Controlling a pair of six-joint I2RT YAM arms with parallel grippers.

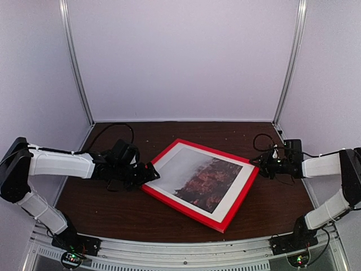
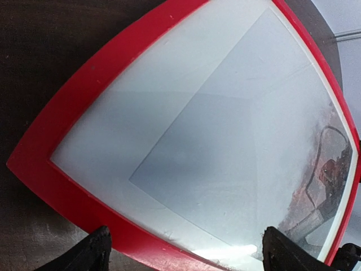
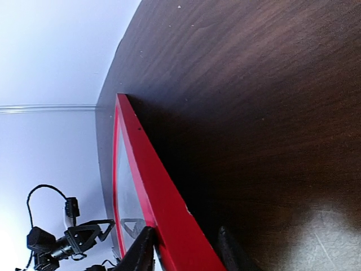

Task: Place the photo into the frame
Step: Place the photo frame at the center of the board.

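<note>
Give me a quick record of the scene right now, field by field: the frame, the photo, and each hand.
frame: red, lying flat on the table, turned at an angle
photo: inside the frame, picture side up
left hand: open, over the frame's rim near its left corner
right hand: fingers either side of the rim at the right corner; grip unclear
task: photo looks already in place

Frame [image 1: 180,208] fills tabletop [image 1: 113,214] centre. Bare strips at 12 and 6 o'clock passable. Left gripper [image 1: 151,172] blocks 9 o'clock corner, right gripper [image 1: 256,162] blocks 3 o'clock corner.
</note>
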